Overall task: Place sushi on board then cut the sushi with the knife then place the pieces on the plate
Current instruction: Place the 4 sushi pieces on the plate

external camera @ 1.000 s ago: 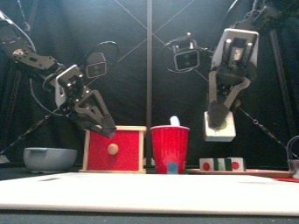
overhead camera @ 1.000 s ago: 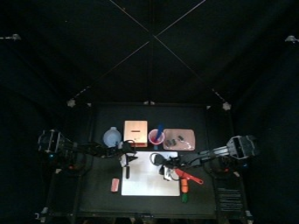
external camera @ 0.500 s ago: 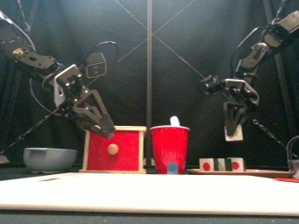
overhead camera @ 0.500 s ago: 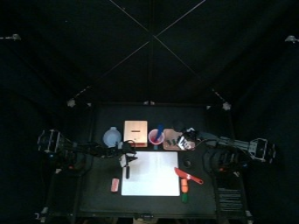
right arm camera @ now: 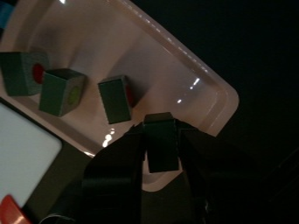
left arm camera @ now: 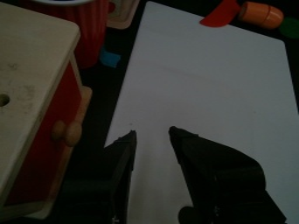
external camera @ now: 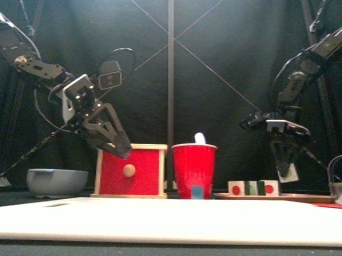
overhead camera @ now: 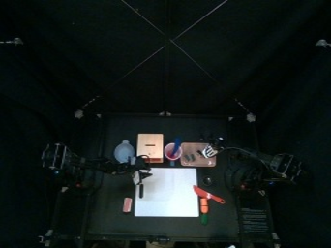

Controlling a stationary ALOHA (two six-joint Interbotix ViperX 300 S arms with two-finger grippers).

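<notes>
My right gripper (right arm camera: 162, 147) is shut on a dark green sushi piece (right arm camera: 162, 138), held just over the near rim of the pink tray (right arm camera: 152, 57). Three more pieces (right arm camera: 61, 91) stand in a row on that tray; all of them (external camera: 237, 187) show in the front view. In the top view the right gripper (overhead camera: 214, 147) hangs above the tray (overhead camera: 195, 161). The red knife (overhead camera: 208, 198) lies at the white board's (overhead camera: 168, 194) right edge. My left gripper (left arm camera: 152, 144) hovers open over the board's left side, beside the wooden box (left arm camera: 30, 96).
The red cup (external camera: 195, 170) with the blue knife in it stands between the wooden box (external camera: 131, 170) and the tray. A blue-grey bowl (external camera: 56, 180) sits at the far left. An orange and green toy (left arm camera: 261, 11) lies off the board's right edge.
My right arm has carried the sushi piece from above the board back and to the right, over to the tray. The left arm has stayed still.
</notes>
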